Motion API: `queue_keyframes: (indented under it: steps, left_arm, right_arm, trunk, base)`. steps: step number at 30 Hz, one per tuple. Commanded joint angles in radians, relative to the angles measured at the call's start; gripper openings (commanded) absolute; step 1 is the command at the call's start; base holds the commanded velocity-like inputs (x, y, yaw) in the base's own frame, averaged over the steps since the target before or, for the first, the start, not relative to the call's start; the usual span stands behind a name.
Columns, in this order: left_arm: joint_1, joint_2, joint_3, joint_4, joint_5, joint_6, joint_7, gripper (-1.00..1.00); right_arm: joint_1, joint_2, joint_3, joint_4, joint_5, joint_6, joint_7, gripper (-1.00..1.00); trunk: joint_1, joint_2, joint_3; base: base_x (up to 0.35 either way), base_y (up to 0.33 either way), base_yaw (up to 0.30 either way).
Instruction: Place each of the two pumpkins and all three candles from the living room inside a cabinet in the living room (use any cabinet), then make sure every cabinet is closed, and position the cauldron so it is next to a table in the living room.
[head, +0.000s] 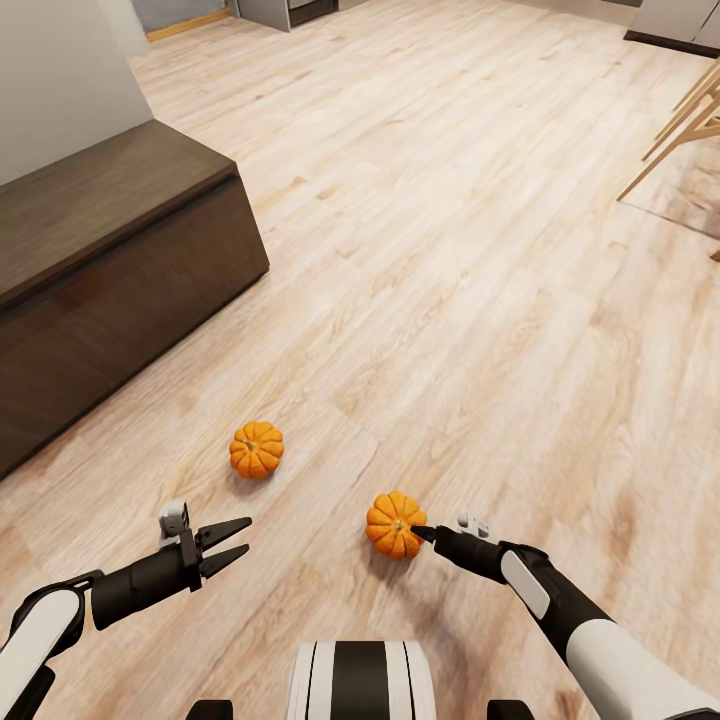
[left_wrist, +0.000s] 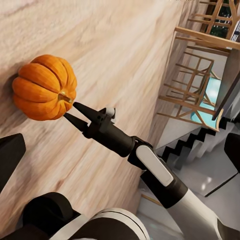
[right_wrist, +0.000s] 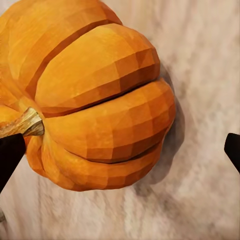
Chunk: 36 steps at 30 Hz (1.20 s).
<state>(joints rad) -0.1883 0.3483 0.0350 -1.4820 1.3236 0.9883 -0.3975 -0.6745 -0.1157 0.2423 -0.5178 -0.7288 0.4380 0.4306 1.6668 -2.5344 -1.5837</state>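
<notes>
A: On the floor, right pincer (head: 418, 532) is reaching the near pumpkin (head: 395, 524), jaws parted, tips at its stem.

B: Left pincer (head: 243, 540)?

A: Spread, idling. Other pumpkin (head: 256, 449) sitting at 11 o'clock. Next: straddle, clench, carry to the cabinet (head: 110, 290).

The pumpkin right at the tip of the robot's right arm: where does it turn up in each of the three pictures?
Head view: the pumpkin sits low, right of centre, at the right tool.
Left wrist view: upper left, the tool's tips at its stem.
Right wrist view: close up, upper left.
Shared landmark: the pale wood floor beneath it.
</notes>
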Motion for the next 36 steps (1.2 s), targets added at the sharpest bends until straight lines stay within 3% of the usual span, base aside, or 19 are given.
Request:
queue_keyframes:
  steps: [1,33,36]
  left_arm:
    - [0.0,0.0,0.001,0.0,-0.004,0.004,-0.006,1.0]
    - [0.0,-0.002,0.0,0.0,-0.004,0.003,-0.004,1.0]
    - [0.0,-0.002,0.0,0.0,-0.004,0.004,-0.005,1.0]
  right_arm:
    - [0.0,-0.001,0.005,-0.001,-0.006,0.002,-0.001,1.0]
    - [0.0,-0.001,0.005,-0.001,-0.006,-0.001,-0.001,1.0]
    - [0.0,-0.001,0.005,-0.001,-0.006,-0.001,-0.001,1.0]
  trunk:
    - [0.0,0.0,-0.001]
    - [0.0,0.0,-0.001]
    - [0.001,-0.001,-0.012]
  base:
    - [0.018,0.0,0.0]
    - [0.016,0.013,0.0]
    - [0.0,0.0,0.0]
